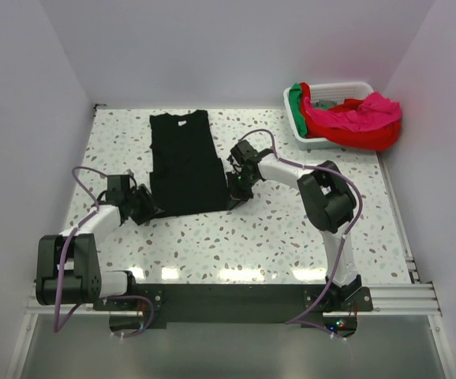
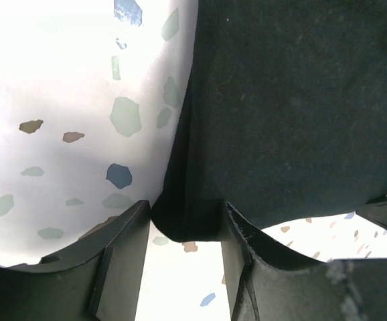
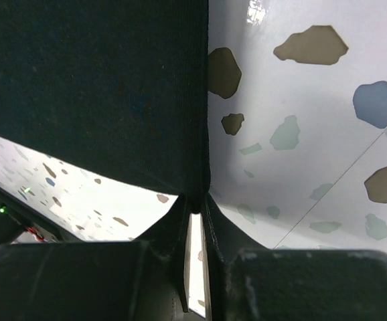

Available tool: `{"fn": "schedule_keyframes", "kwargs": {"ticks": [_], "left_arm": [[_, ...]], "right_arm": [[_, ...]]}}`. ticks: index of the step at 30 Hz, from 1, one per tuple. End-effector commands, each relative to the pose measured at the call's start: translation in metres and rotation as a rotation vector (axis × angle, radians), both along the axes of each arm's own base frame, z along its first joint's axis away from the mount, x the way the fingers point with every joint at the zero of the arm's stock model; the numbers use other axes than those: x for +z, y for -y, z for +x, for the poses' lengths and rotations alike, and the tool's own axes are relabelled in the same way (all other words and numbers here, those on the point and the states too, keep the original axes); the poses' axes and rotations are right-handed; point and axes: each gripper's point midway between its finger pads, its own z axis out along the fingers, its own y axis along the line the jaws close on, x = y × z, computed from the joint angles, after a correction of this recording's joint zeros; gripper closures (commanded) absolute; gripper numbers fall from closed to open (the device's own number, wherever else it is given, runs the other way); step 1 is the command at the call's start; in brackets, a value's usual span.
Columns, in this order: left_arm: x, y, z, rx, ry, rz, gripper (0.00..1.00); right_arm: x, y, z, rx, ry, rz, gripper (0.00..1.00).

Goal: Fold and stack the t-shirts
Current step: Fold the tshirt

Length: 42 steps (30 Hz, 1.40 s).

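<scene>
A black t-shirt (image 1: 185,162) lies flat on the table, sleeves folded in, its white neck label (image 1: 182,121) at the far end. My left gripper (image 1: 151,207) is at its near left corner. In the left wrist view the jaws (image 2: 183,214) stand apart with the corner of the black cloth (image 2: 287,114) between the tips. My right gripper (image 1: 236,193) is at the near right corner. In the right wrist view it (image 3: 197,204) is pinched shut on the shirt's edge (image 3: 93,87). Red (image 1: 354,130), magenta-pink (image 1: 374,110) and green (image 1: 295,99) shirts are heaped in the basket.
The white slatted basket (image 1: 330,85) stands at the back right corner of the speckled table (image 1: 291,229). White walls close in the table at the left, back and right.
</scene>
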Motion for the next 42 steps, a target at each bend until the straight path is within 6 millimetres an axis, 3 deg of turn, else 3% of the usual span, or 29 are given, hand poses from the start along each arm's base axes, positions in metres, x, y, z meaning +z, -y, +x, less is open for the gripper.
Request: {"fn": "schedule_keyframes", "kwargs": {"ticks": [1, 12, 22, 34, 42], "left_arm": [[-0.009, -0.003, -0.01, 0.018, -0.046, 0.007, 0.51], [-0.004, -0.021, -0.017, 0.072, -0.064, 0.101, 0.53], [-0.012, -0.014, -0.021, 0.063, -0.071, 0.059, 0.57], [-0.028, -0.017, -0.038, 0.068, -0.14, 0.077, 0.77], [-0.031, -0.017, -0.039, 0.05, -0.131, 0.083, 1.0]], "right_arm": [[-0.005, -0.001, 0.0, 0.008, -0.004, -0.023, 0.92], [-0.004, 0.002, 0.0, 0.006, -0.002, -0.041, 0.96], [-0.005, 0.003, -0.001, 0.007, -0.005, -0.046, 0.98], [0.0, 0.0, 0.004, 0.009, 0.007, -0.042, 1.0], [0.007, -0.001, 0.007, 0.007, 0.026, -0.037, 1.0]]}}
